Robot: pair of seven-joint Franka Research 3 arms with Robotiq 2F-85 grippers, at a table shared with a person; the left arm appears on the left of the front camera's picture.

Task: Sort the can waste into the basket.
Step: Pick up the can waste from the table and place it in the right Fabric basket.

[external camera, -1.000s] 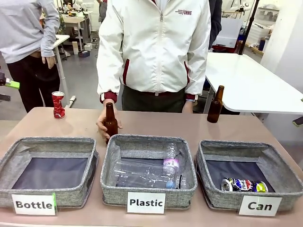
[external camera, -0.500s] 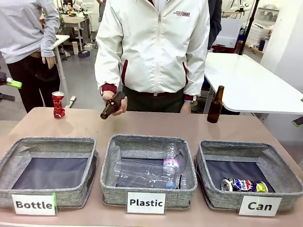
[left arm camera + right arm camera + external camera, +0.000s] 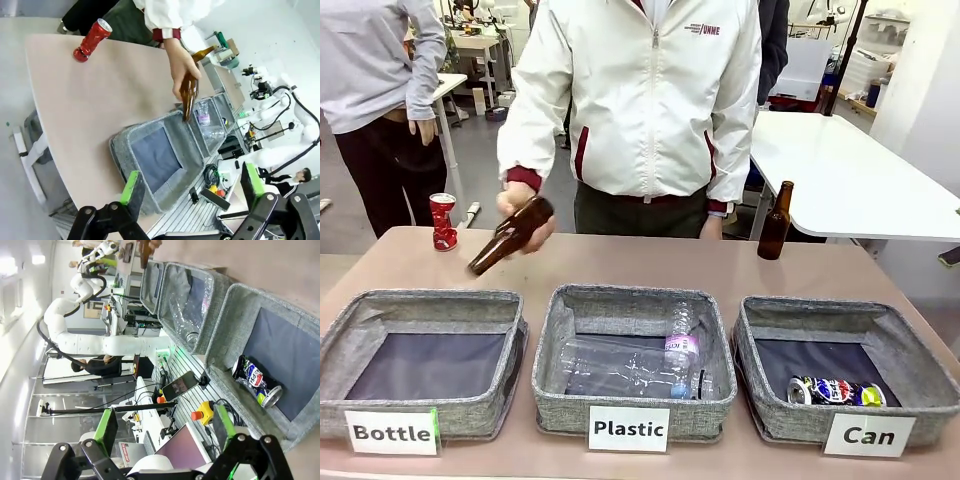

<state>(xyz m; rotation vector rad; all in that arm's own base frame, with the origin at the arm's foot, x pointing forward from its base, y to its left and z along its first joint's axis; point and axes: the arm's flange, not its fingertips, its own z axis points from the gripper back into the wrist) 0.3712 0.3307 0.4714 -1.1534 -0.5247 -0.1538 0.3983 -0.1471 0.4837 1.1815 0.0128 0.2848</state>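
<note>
The left end effector is held wide open, with nothing between its pads. Just ahead of its fingers the Bottle basket is seen on the surface, its dark lining bare. Well beyond the basket, near the far edge, the red can is stood upright, apart from every basket. Farther ahead of the end effector than the Bottle basket, a hand is raised over the surface. A brown bottle is gripped in it, neck tilted down towards that basket. The Plastic basket is set in the middle. The right end effector is likewise spread wide and empty. Ahead of its right finger the blue can is laid on its side inside the Can basket.
</note>
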